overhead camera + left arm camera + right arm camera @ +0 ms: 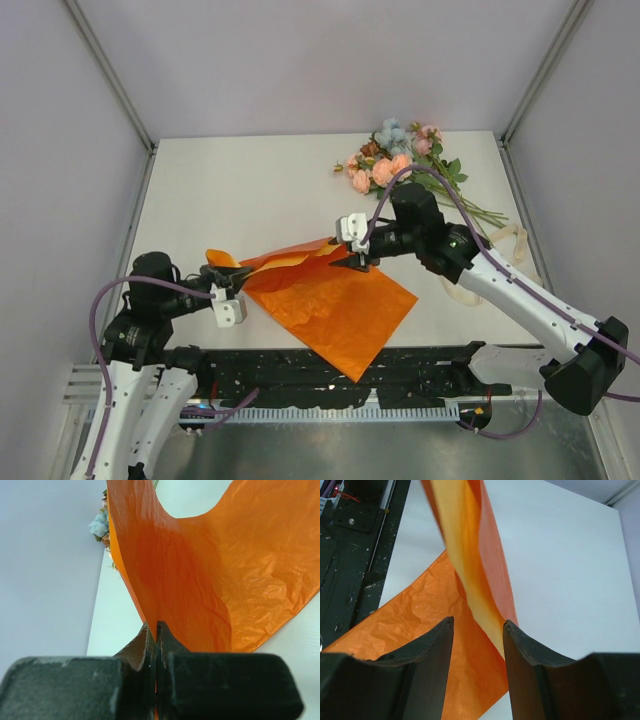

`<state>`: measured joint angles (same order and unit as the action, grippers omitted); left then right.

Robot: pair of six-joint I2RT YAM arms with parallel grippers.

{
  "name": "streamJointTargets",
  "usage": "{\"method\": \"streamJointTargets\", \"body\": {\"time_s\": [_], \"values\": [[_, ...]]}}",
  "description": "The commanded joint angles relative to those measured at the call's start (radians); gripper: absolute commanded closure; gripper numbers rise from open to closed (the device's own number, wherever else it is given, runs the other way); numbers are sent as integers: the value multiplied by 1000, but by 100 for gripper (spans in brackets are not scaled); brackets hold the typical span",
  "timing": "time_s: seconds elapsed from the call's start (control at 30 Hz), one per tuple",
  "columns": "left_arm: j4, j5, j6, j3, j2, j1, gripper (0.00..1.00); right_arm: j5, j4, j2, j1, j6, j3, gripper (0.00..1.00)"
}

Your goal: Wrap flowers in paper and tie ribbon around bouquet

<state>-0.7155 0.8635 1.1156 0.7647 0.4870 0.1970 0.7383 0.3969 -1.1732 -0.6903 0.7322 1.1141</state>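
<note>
The orange paper (340, 305) lies at the near middle of the table, its far edge lifted into a ridge between both arms. My left gripper (211, 272) is shut on the paper's left corner; in the left wrist view its jaws (157, 630) pinch the sheet (225, 570). My right gripper (358, 262) stands over the ridge's right end with jaws apart, and the raised fold (475, 555) runs between the fingertips (477, 625), close against the right finger (520, 640). The flowers (395, 155) lie at the far right, bare of paper. The cream ribbon (510, 243) loops beside the right arm.
A black rail (340, 375) with cable chain runs along the table's near edge, just under the paper's front corner. Grey enclosure walls close off the white table (250, 190) at the left, right and back. Flower blooms (100, 527) show far off in the left wrist view.
</note>
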Motion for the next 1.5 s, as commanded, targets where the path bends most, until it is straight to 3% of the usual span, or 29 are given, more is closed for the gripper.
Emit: {"method": "streamJointTargets", "body": {"time_s": [0.0,0.33,0.73,0.8,0.83,0.87,0.9,1.03,1.13,1.2,1.27,1.37,1.47], "values": [[25,3,0,33,4,4,100,-22,-33,1,-31,44,-23,54],[25,-3,-26,59,24,9,100,-60,-104,-54,-68,15,-57,71],[25,-24,-54,67,25,42,100,-87,-242,-164,-69,18,-66,62],[28,-38,-71,73,33,41,100,-70,-248,-167,-71,4,-68,70],[37,-52,-88,76,41,41,100,-68,-247,-166,-71,1,-69,88],[57,-78,-129,76,48,41,100,-106,-260,-164,-71,-22,-66,94],[92,-122,-187,74,56,41,94,-141,-265,-166,-69,-43,-59,94],[175,-344,-559,120,123,29,43,-189,-190,-203,17,-30,84,95],[223,-458,-868,151,145,-54,15,-252,-11,-272,61,150,328,95],[225,-417,-1078,176,163,-170,7,-281,151,-351,63,294,549,95],[206,-347,-1254,206,195,-359,0,-296,309,-445,52,395,771,95],[182,-223,-1413,231,249,-551,0,-417,518,-555,-33,580,1057,94],[142,-167,-1401,268,294,-643,0,-493,674,-513,-113,613,1048,95]]}}
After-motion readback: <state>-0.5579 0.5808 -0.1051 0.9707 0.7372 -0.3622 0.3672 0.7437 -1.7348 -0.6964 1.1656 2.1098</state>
